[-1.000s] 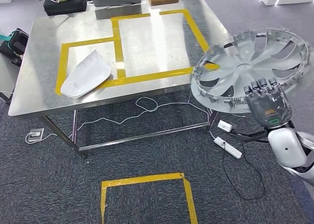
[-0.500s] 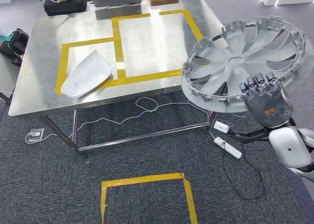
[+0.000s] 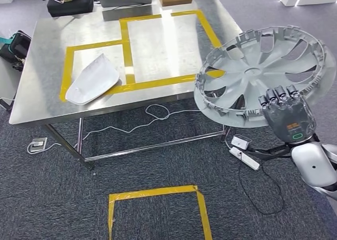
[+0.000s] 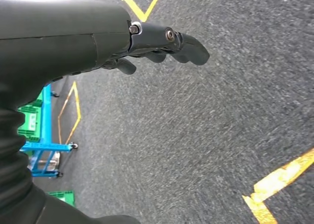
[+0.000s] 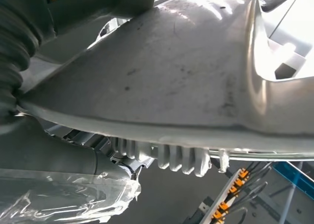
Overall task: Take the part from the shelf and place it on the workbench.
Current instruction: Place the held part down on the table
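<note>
The workbench [image 3: 47, 87] at upper left has a brushed metal top, shiny and streaked with glare, marked with glossy yellow tape [image 3: 126, 45]. The wheel cover [image 3: 254, 71] at right looks like silver-grey moulded plastic with a satin sheen; up close in the right wrist view [image 5: 177, 81] its surface is smooth but scuffed. The white panel [image 3: 92, 80] looks like smooth matt plastic. The right hand [image 3: 288, 116] has a dark grey matt shell. The floor [image 3: 51, 203] is rough grey carpet.
</note>
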You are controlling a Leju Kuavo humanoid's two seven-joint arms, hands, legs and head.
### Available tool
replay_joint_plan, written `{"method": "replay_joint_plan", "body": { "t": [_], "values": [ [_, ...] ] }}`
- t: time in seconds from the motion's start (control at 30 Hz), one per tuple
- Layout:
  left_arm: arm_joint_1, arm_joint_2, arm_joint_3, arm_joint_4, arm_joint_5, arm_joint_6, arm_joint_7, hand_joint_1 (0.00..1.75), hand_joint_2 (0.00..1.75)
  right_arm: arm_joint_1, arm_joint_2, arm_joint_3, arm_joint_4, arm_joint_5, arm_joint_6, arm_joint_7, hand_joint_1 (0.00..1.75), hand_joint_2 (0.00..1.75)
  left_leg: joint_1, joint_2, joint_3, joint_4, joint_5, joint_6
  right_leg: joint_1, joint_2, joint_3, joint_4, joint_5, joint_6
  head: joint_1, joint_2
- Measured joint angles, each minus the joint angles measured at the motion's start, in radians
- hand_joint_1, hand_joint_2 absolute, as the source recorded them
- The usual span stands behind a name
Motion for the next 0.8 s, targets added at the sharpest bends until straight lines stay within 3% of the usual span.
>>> {"method": "replay_joint_plan", "body": {
  "t": [0.1,0.17,0.23,0.3,0.33,0.37,0.47,0.53,0.6,0.67,0.73,0.8],
  "values": [
    [0.001,0.002,0.0,0.0,0.0,0.004,-0.012,0.0,1.75,0.018,-0.008,-0.016,-0.003,0.0,-0.002,0.0,1.75,1.75,-0.001,0.002,0.007,-0.01,-0.006,0.02,-0.001,0.004,0.005,-0.014,0.001,0.012,-0.001,0.0],
    [0.001,0.002,0.0,0.0,-0.001,0.009,-0.019,0.0,1.75,0.034,-0.016,-0.029,-0.007,0.0,-0.003,0.0,1.75,1.75,0.004,0.005,0.03,-0.04,0.003,0.025,0.002,0.001,0.003,-0.005,-0.007,0.015,0.002,0.0],
    [0.002,0.001,-0.001,0.0,-0.001,0.014,-0.023,0.0,1.75,0.045,-0.022,-0.041,-0.01,0.0,-0.004,0.0,1.75,1.75,0.01,0.009,0.05,-0.058,0.008,0.027,0.004,-0.003,-0.041,0.085,-0.05,0.017,0.007,0.0],
    [0.003,0.002,-0.001,0.0,-0.001,0.019,-0.024,0.0,1.75,0.058,-0.025,-0.045,-0.012,0.0,-0.004,0.0,1.75,1.75,0.011,0.011,0.058,-0.059,0.0,0.027,0.002,-0.007,-0.113,0.211,-0.095,0.024,0.01,0.0],
    [0.004,0.002,0.0,0.0,-0.001,0.02,-0.024,0.0,1.75,0.066,-0.026,-0.046,-0.013,0.0,-0.004,0.0,1.75,1.75,0.013,0.011,0.063,-0.058,-0.005,0.025,0.0,-0.008,-0.135,0.241,-0.096,0.029,0.01,0.0],
    [0.004,0.001,0.0,0.0,-0.001,0.02,-0.024,0.0,1.75,0.075,-0.027,-0.047,-0.014,0.0,-0.004,0.0,1.75,1.75,0.015,0.011,0.068,-0.055,-0.011,0.02,-0.003,-0.009,-0.138,0.233,-0.075,0.035,0.01,0.0],
    [0.006,0.001,0.0,0.0,-0.001,0.022,-0.024,0.0,1.75,0.092,-0.03,-0.051,-0.017,0.0,-0.003,0.0,1.75,1.75,0.025,0.007,0.075,-0.028,-0.041,-0.002,-0.016,-0.004,-0.06,0.054,0.024,0.057,0.012,0.0],
    [0.005,0.004,-0.001,0.0,-0.001,0.024,-0.023,0.0,1.75,0.098,-0.033,-0.055,-0.02,0.0,-0.003,0.0,1.75,1.75,0.024,0.003,0.07,-0.011,-0.057,-0.016,-0.018,0.004,-0.03,0.002,0.033,0.047,0.013,0.0],
    [0.007,0.005,-0.001,0.0,-0.001,0.025,-0.023,0.0,1.75,0.102,-0.036,-0.058,-0.023,0.0,-0.003,0.0,1.75,1.75,0.023,0.001,0.068,-0.007,-0.063,-0.021,-0.016,0.006,-0.032,0.011,0.024,0.022,0.008,0.0],
    [0.007,0.004,-0.001,0.0,-0.001,0.025,-0.023,0.0,1.75,0.105,-0.037,-0.063,-0.024,0.0,-0.002,0.0,1.75,1.75,0.025,0.015,0.062,0.011,-0.076,-0.029,-0.015,0.004,-0.026,0.014,0.015,0.006,0.002,0.0],
    [0.004,0.003,-0.001,0.0,-0.001,0.026,-0.022,0.0,1.75,0.105,-0.041,-0.068,-0.025,0.0,-0.002,0.0,1.75,1.75,0.025,0.042,0.014,0.1,-0.111,-0.038,-0.015,-0.003,-0.014,0.013,0.006,-0.009,-0.002,0.0],
    [0.002,0.002,-0.001,0.0,-0.001,0.026,-0.019,0.0,1.75,0.106,-0.043,-0.072,-0.025,0.0,-0.002,0.0,1.75,1.75,0.025,0.056,-0.076,0.239,-0.149,-0.041,-0.014,-0.008,-0.005,0.013,-0.004,-0.016,-0.005,0.0]
  ]
}}
